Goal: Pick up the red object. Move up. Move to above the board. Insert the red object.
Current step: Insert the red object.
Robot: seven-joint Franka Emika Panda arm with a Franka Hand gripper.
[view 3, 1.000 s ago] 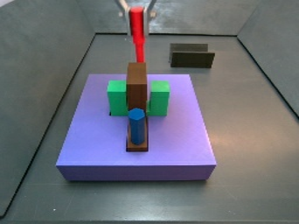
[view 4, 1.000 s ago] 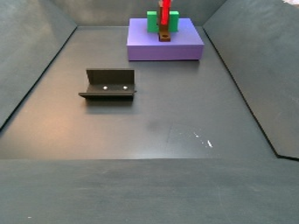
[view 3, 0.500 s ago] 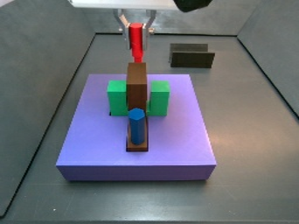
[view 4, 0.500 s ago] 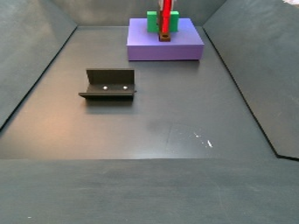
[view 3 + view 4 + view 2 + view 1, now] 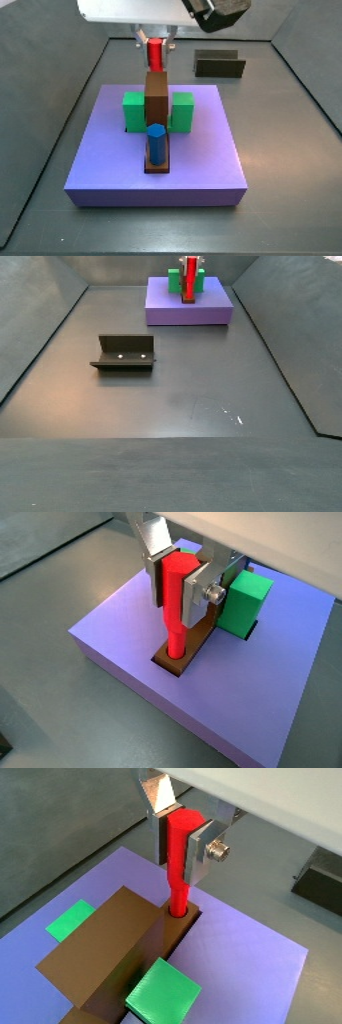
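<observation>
One red object (image 5: pixel 178 863) and it's upright, pinched at its top between the hand's (image 5: pixel 185 587) silver fingers (image 5: pixel 201 846), long axis running straight down from the hand. Its lower tip sits at the mouth of the slot in the brown block (image 5: pixel 114 958) directly beneath the hand, on the purple board (image 5: pixel 254 707) — the insertion, I'd say, hinges on keeping that vertical line. Against half a second ago, the hand is lower in the side view (image 5: pixel 158 42) and the stick shows shorter above the block.
</observation>
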